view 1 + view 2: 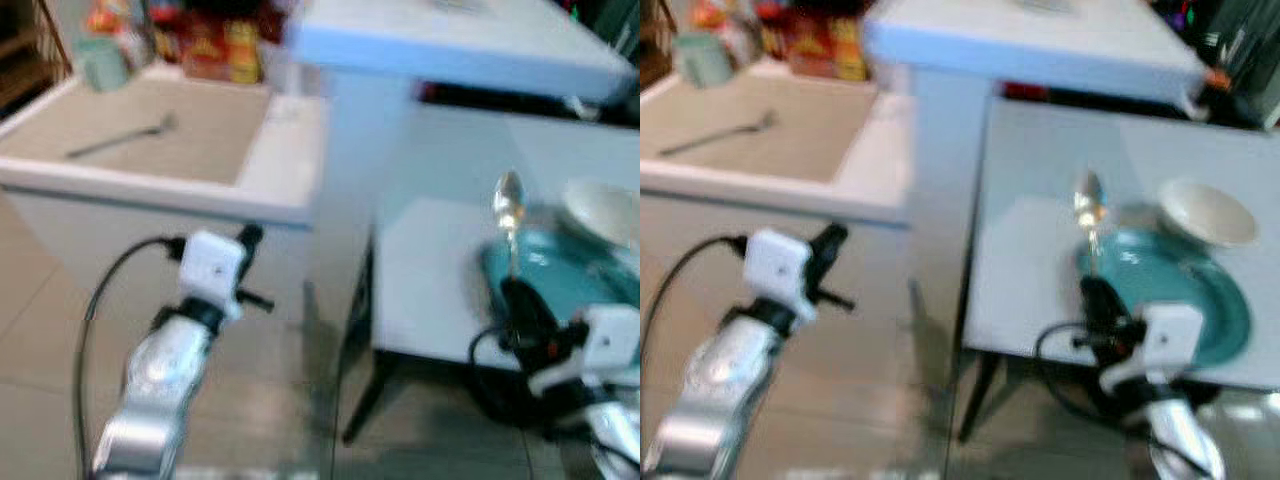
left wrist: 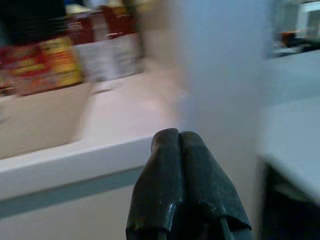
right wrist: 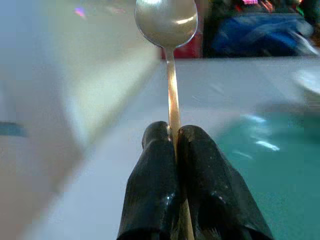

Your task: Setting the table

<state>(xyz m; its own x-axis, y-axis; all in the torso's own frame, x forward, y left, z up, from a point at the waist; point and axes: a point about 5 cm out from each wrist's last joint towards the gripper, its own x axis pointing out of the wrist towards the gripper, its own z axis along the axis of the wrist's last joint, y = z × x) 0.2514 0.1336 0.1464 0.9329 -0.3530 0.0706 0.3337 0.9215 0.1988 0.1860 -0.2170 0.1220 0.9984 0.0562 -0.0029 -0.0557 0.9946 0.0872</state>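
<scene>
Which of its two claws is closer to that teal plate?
The right. The right gripper, shut on a spoon, hangs over the teal plate at its near-left rim. The left gripper is far off to the left, before the beige counter.

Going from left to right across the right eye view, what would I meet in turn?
Fork on the beige counter → left gripper → spoon held by the right gripper → white bowl.

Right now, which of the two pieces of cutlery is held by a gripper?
The silver spoon, pinched by its handle between the right gripper's black fingers beside the teal round plate. The dark utensil lies untouched in the beige tray.
</scene>
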